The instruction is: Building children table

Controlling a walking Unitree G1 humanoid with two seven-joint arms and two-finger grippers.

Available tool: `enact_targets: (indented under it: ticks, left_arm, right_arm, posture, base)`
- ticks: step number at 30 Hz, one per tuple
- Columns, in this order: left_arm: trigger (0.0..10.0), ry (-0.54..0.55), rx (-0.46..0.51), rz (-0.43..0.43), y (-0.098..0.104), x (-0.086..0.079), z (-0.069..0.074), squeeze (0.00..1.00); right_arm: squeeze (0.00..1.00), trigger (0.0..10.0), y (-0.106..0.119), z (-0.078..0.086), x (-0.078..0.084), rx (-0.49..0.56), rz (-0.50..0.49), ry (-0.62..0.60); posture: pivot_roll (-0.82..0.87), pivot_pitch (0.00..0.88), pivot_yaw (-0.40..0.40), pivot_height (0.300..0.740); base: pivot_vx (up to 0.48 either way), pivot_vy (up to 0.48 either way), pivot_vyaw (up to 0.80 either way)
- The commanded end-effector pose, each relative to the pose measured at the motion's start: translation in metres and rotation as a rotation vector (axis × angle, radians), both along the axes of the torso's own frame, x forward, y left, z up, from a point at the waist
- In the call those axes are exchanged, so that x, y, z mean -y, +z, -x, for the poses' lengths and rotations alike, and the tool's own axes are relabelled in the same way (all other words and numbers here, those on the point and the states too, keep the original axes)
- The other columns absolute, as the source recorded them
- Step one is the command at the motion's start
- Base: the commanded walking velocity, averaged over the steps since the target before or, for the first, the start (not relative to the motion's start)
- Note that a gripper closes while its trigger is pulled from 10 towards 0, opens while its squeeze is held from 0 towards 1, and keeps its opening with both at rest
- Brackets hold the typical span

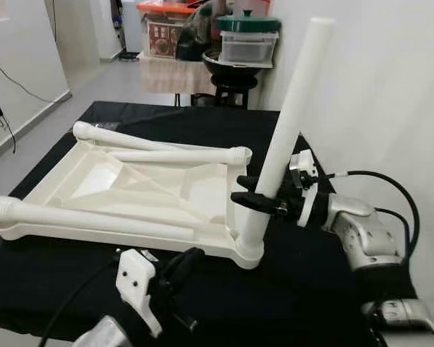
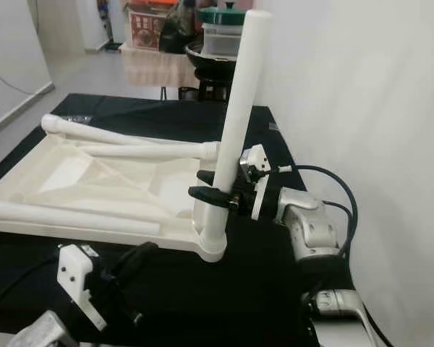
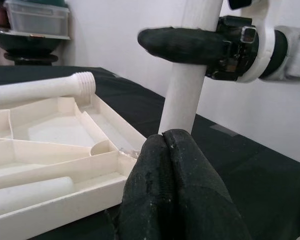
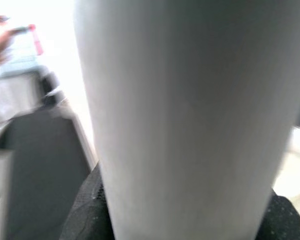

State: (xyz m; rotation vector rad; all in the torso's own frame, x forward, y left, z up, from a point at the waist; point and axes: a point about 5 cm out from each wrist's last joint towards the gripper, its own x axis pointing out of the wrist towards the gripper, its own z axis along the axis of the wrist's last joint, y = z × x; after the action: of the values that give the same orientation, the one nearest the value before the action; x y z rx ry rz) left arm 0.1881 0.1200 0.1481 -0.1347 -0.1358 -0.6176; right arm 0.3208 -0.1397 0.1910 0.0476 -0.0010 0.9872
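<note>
Right end effector (image 1: pixel 259 195) is clamped on the upright white leg (image 1: pixel 289 116), which stands in the near right corner of the upturned tabletop (image 1: pixel 159 191) on the black worktop (image 1: pixel 311 289). Left end effector (image 1: pixel 184 264), fingers together, sits just before that corner

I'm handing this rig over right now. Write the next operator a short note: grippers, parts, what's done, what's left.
Right gripper: shut on the upright table leg, low on its shaft, near the corner socket.
Left gripper: shut, empty, in front of the tabletop's near edge.
Tabletop: upside down on the black cloth.
Loose legs: three lie across the tabletop's underside, one at the far side, one diagonal, one along the near edge.
Done: one leg stands in the near right corner socket; whether it is fully seated, cannot tell.
Left: fit the other three legs.
</note>
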Motion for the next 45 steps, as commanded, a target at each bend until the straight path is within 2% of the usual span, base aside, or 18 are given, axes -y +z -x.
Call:
enact_targets:
  ticks: [1,2,4,10,11,16,17,23,25,26,27,28,29,37,38,40,41,45]
  left_arm:
    - [10.0,-0.01,0.009,0.0,0.001,0.0,0.001,0.0]
    - [10.0,-0.01,0.009,-0.001,0.001,-0.001,0.001,0.0]
    - [10.0,-0.009,0.009,-0.002,0.001,-0.002,0.001,0.0]
    - [10.0,-0.013,0.007,-0.002,0.0,-0.002,0.0,0.0]
    - [10.0,-0.011,0.009,-0.002,0.0,-0.002,0.0,0.0]
    - [10.0,-0.008,0.011,-0.003,0.0,-0.002,-0.001,0.0]
    - [10.0,-0.007,0.012,-0.004,0.0,-0.002,-0.001,0.0]
    - [10.0,-0.011,0.013,-0.002,0.001,-0.002,-0.002,0.0]
    - [10.0,-0.011,0.013,-0.002,0.001,-0.002,-0.002,0.0]
    - [10.0,-0.012,0.013,-0.002,0.001,-0.001,-0.002,0.0]
    - [10.0,-0.012,0.013,-0.002,0.001,-0.001,-0.002,0.0]
    - [10.0,-0.012,0.013,-0.002,0.001,-0.001,-0.002,0.0]
    - [10.0,-0.012,0.013,-0.002,0.001,-0.001,-0.002,0.0]
    - [10.0,-0.012,0.011,-0.003,0.002,-0.001,-0.001,0.0]
    - [10.0,-0.013,0.01,-0.003,0.002,-0.001,0.0,0.0]
    - [10.0,-0.013,0.01,-0.003,0.002,-0.001,0.0,0.0]
    - [10.0,-0.015,0.009,-0.003,0.003,0.0,0.0,0.0]
    - [10.0,-0.016,0.009,-0.003,0.004,0.0,0.0,0.0]
  right_arm:
    - [0.0,0.0,-0.033,0.005,-0.012,-0.176,0.066,-0.313]
    - [0.0,0.0,-0.045,0.014,-0.016,-0.27,0.06,-0.548]
    - [0.0,0.0,-0.054,0.027,-0.025,-0.307,0.081,-0.634]
    - [0.0,0.0,-0.038,0.022,-0.031,-0.196,0.115,-0.572]
    - [0.0,10.0,-0.038,0.02,-0.029,-0.207,0.152,-0.596]
    - [0.04,10.0,-0.035,0.02,-0.032,-0.207,0.149,-0.572]
    - [1.0,10.0,-0.029,0.021,-0.035,-0.218,0.106,-0.523]
    - [1.0,10.0,0.004,0.021,-0.047,-0.136,-0.007,-0.199]
    - [1.0,10.0,0.004,0.021,-0.047,-0.136,-0.007,-0.199]
    - [0.99,10.0,0.013,0.018,-0.041,-0.083,-0.006,-0.059]
    - [0.0,10.0,0.019,0.015,-0.032,-0.013,0.027,0.089]
    - [0.0,10.0,0.019,0.015,-0.032,-0.013,0.027,0.089]
    - [0.0,10.0,0.023,0.003,-0.016,0.024,0.078,0.259]
    - [0.0,10.0,0.025,-0.018,-0.006,-0.023,0.081,0.312]
    - [0.0,6.4,0.022,-0.026,-0.001,-0.062,0.086,0.305]
    - [0.0,6.4,0.022,-0.026,-0.001,-0.062,0.086,0.305]
    - [0.0,0.0,0.021,-0.029,0.004,-0.086,0.09,0.314]
    - [0.0,0.0,0.022,-0.03,0.01,-0.092,0.078,0.336]
  posture:
    - [0.0,0.0,-0.097,0.74]
    - [0.0,0.0,-0.097,0.74]
    - [-0.01,0.0,-0.093,0.74]
    - [-0.01,0.0,-0.095,0.74]
    - [-0.01,0.0,-0.094,0.74]
    - [0.0,0.0,-0.097,0.74]
    - [0.0,0.0,-0.095,0.74]
    - [0.0,0.0,-0.091,0.74]
    - [0.0,0.0,-0.091,0.74]
    - [0.0,0.0,-0.09,0.74]
    - [0.0,0.0,-0.09,0.74]
    - [0.0,0.0,-0.09,0.74]
    - [0.01,0.0,-0.09,0.74]
    - [0.02,0.0,-0.088,0.74]
    - [0.02,0.0,-0.087,0.74]
    - [0.02,0.0,-0.087,0.74]
    - [0.02,0.0,-0.082,0.74]
    - [0.02,0.0,-0.081,0.74]
  base:
    - [0.0,0.0,0.0]
    - [0.0,0.0,0.0]
    - [0.0,0.0,0.0]
    - [0.0,0.0,0.0]
    - [0.0,0.0,0.0]
    - [0.0,0.0,0.0]
    - [0.0,0.0,0.0]
    - [0.0,0.0,0.0]
    - [0.0,0.0,0.0]
    - [0.0,0.0,0.0]
    - [0.0,0.0,0.0]
    - [0.0,0.0,0.0]
    - [0.0,0.0,0.0]
    - [0.0,0.0,0.0]
    - [0.0,0.0,0.0]
    - [0.0,0.0,0.0]
    - [0.0,0.0,0.0]
    - [0.0,0.0,0.0]
